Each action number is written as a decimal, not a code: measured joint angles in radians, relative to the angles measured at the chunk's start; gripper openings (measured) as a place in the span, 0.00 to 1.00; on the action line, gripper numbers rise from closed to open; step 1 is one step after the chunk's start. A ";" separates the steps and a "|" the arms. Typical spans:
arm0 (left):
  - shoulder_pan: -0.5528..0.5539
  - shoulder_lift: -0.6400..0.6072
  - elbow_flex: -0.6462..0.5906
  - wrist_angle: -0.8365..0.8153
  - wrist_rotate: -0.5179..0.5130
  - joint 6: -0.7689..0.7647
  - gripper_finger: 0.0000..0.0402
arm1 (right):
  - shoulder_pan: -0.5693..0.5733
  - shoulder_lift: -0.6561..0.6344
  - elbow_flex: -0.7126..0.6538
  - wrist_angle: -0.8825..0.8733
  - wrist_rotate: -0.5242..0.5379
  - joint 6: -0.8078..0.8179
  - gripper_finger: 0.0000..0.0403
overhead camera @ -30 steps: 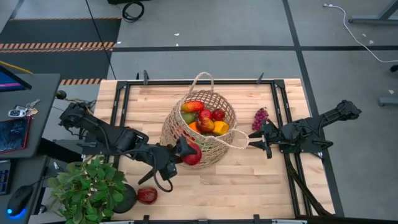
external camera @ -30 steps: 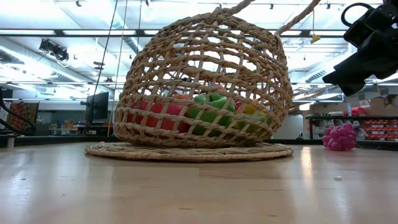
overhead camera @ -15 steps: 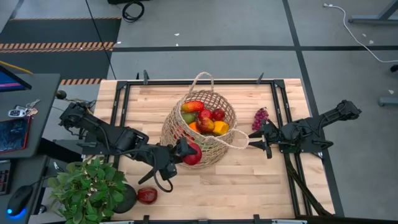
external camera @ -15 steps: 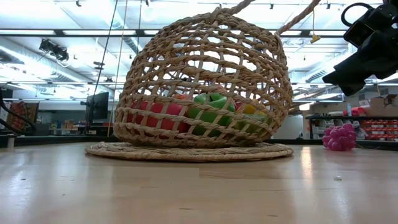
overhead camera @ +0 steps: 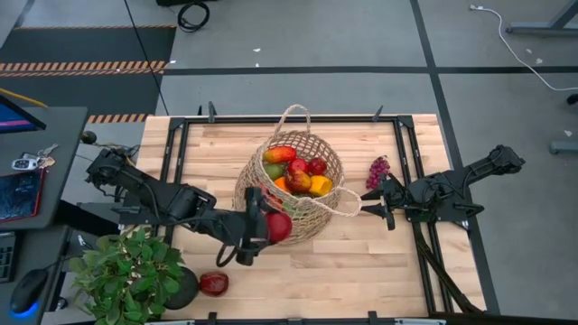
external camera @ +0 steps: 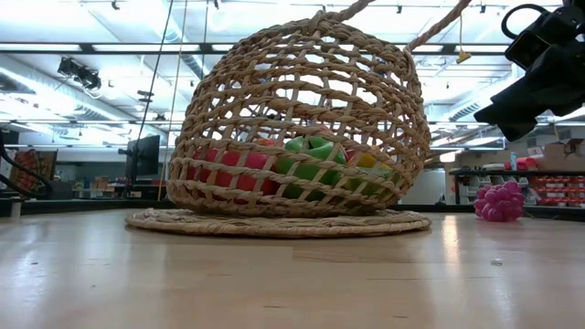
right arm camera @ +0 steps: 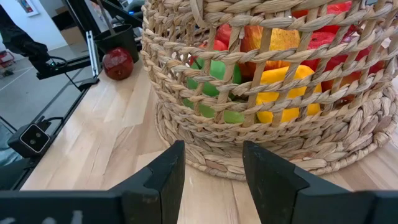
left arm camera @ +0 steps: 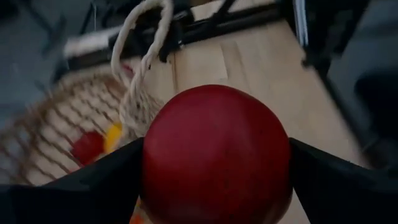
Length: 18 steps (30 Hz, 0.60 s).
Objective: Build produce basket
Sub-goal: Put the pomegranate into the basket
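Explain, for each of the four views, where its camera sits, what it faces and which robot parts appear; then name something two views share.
High: overhead, facing down; both arms, basket, left gripper holding a red fruit.
Low: table height, level; basket, grapes, one arm top right.
Left wrist: behind its fingers, red fruit filling the frame.
Right wrist: behind its fingers, facing the basket.
Shared: high and right wrist both show the red fruit on the table.

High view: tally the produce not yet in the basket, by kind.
red fruit, held in left gripper: 1
dark red fruit, beside potted plant: 1
purple grape bunch: 1
Total: 3
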 joint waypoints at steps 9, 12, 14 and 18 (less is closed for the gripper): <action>0.000 0.000 0.000 0.000 0.000 -0.589 0.88 | 0.000 0.000 0.000 0.000 0.000 0.000 0.41; 0.000 0.000 0.000 0.000 0.000 -0.738 0.88 | 0.000 0.000 0.000 0.000 0.000 0.000 0.41; 0.000 0.000 0.000 0.000 0.000 -0.832 0.88 | 0.000 0.000 0.000 0.000 0.000 0.000 0.41; 0.000 0.000 0.000 0.000 0.000 -0.980 0.88 | 0.000 0.000 0.000 0.000 0.000 0.000 0.41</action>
